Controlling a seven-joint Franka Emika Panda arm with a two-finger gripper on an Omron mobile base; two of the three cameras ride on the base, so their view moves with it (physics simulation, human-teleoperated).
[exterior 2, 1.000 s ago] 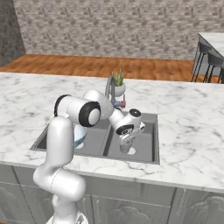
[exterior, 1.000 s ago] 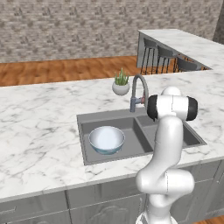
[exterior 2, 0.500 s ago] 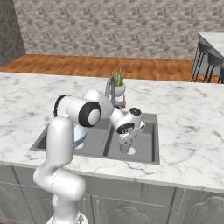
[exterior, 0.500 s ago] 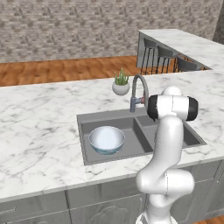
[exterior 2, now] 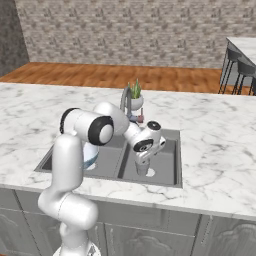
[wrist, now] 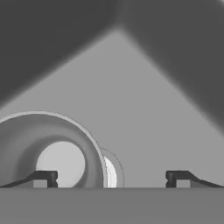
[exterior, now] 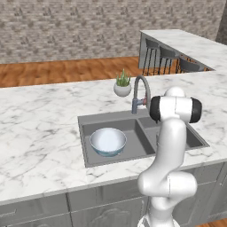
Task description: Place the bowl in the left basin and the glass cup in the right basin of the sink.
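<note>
While a white marble counter (exterior: 40, 133) fronts the brick wall (exterior: 66, 26), the tool (wrist: 111, 177) hangs wide apart.

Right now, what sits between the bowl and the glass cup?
In the right base view, the sink's thin divider separates the bowl in the left basin from the glass cup in the right basin.

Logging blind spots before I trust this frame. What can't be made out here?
- Right basin, left base view: the arm hides most of it.
- Glass cup, hand view: cut by the bottom edge; whether it rests on the floor is unclear.
- Bowl, right base view: mostly behind the arm.
- Gripper, hand view: fingertips wide apart.
</note>
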